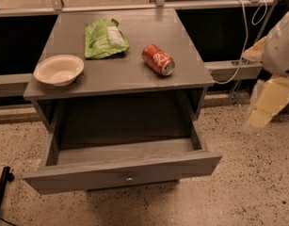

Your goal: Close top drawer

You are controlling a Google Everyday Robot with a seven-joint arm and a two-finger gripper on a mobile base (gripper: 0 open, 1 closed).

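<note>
The top drawer (125,173) of the grey wood-grain cabinet is pulled far out toward me. Its flat front panel carries one small round metal knob (129,178), and its inside (125,126) looks empty. My arm with the gripper (265,108) hangs at the right edge of the camera view. It is cream and white, above the floor, well to the right of the drawer's right front corner, and touches nothing.
On the cabinet top (130,76) lie a white bowl (59,69) at the left, a green chip bag (105,39) at the back and a red soda can (158,59) on its side. A white cable (238,46) hangs behind. A black object (0,192) stands at the lower left on the speckled floor.
</note>
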